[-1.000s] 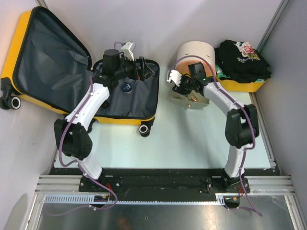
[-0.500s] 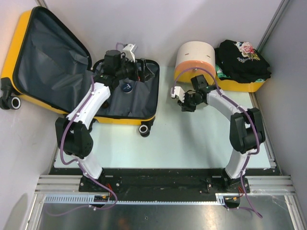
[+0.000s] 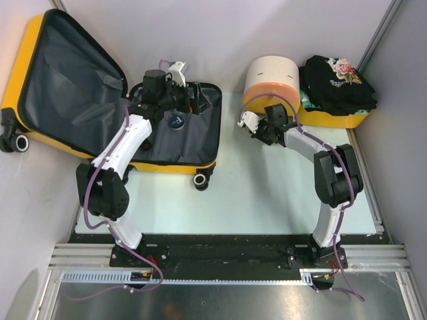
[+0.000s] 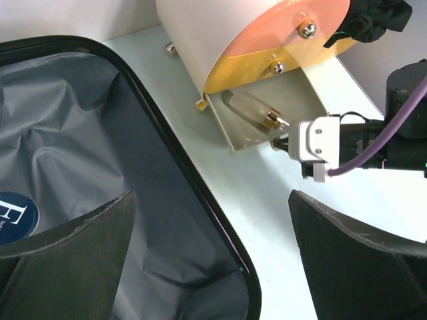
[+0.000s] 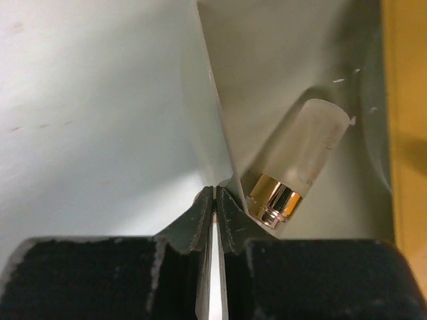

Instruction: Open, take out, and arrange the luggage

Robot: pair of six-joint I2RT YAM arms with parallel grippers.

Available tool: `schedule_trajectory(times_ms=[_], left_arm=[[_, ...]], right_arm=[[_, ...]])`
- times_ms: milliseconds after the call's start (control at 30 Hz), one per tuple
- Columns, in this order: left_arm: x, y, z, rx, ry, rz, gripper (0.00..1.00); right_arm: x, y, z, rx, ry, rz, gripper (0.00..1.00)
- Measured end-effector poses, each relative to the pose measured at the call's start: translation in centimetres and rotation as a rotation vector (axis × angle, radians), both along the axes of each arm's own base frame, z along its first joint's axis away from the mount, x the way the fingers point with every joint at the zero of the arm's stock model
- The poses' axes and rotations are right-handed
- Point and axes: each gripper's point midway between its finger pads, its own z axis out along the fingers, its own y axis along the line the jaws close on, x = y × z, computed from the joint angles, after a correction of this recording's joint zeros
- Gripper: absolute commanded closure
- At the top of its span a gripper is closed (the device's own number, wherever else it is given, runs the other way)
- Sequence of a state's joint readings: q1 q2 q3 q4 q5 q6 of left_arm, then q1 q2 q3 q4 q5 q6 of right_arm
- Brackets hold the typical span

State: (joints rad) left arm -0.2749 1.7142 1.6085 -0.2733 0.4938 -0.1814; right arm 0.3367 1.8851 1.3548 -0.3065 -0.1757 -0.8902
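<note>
Shows one large yellow hard-shell suitcase (image 3: 73,83) lying open on the left of the pale smooth table (image 3: 267,193), rigid lid tipped back toward the left wall, both halves lined with crumpled dark grey fabric bearing a single round dark blue label (image 3: 177,121). Counts two arms: the left claw (image 3: 198,95) spread wide apart over the suitcase's lower half and gripping nothing, the right claw (image 5: 213,200) pinched together just outside the thin white wall of the one pulled-out drawer (image 4: 230,127). Finds one frosted cylindrical tube (image 5: 307,160) with a shiny gold collar in that drawer, at the foot of one rounded cream-and-orange cabinet (image 3: 270,73), beside one yellow bin (image 3: 333,119) heaped with black cloth (image 3: 333,83).
</note>
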Motion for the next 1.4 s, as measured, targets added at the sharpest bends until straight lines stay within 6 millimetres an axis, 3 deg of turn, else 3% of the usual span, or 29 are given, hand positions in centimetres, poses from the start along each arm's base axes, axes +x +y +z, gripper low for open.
schedule_trajectory(times_ms=[267,467,600,733,833,933,1000,1100,1167,1233,1400], left_arm=[[0.7,0.8,-0.7,0.007,0.011,0.018,0.00],[1.3,1.1,-2.1,0.017,0.041,0.026,0.00],[1.9,1.0,-2.6,0.021,0.053,0.027,0.00],[2.2,0.9,-2.5,0.024,0.049,0.025,0.00],[2.3,1.0,-2.2,0.032,0.036,0.021,0.00],[2.4,1.0,-2.3,0.037,0.032,0.021,0.00],[2.3,1.0,-2.3,0.038,0.032,0.020,0.00],[2.4,1.1,-2.3,0.039,0.031,0.020,0.00],[2.4,1.1,-2.2,0.040,0.029,0.020,0.00],[2.6,1.0,-2.1,0.042,0.022,0.018,0.00],[2.9,1.0,-1.8,0.045,0.009,0.016,0.00]], right_arm=[[5.5,-1.4,0.7,-0.019,-0.206,-0.082,0.89],[8.6,-2.0,1.1,-0.024,-0.338,-0.131,0.81],[10.3,-2.3,1.2,-0.016,-0.414,-0.146,0.81],[10.2,-2.0,1.5,0.037,-0.400,-0.148,0.74],[8.7,-1.8,2.5,0.180,-0.309,-0.185,0.63],[7.0,-2.9,6.4,0.413,-0.216,-0.291,0.57],[6.2,-5.1,10.0,0.608,-0.179,-0.412,0.55],[5.5,-8.8,13.4,0.858,-0.133,-0.595,0.54],[5.6,-10.5,13.8,0.974,-0.100,-0.689,0.52],[5.6,-11.0,12.8,1.079,-0.027,-0.776,0.48],[5.8,-8.2,9.6,1.243,0.177,-0.846,0.46]])
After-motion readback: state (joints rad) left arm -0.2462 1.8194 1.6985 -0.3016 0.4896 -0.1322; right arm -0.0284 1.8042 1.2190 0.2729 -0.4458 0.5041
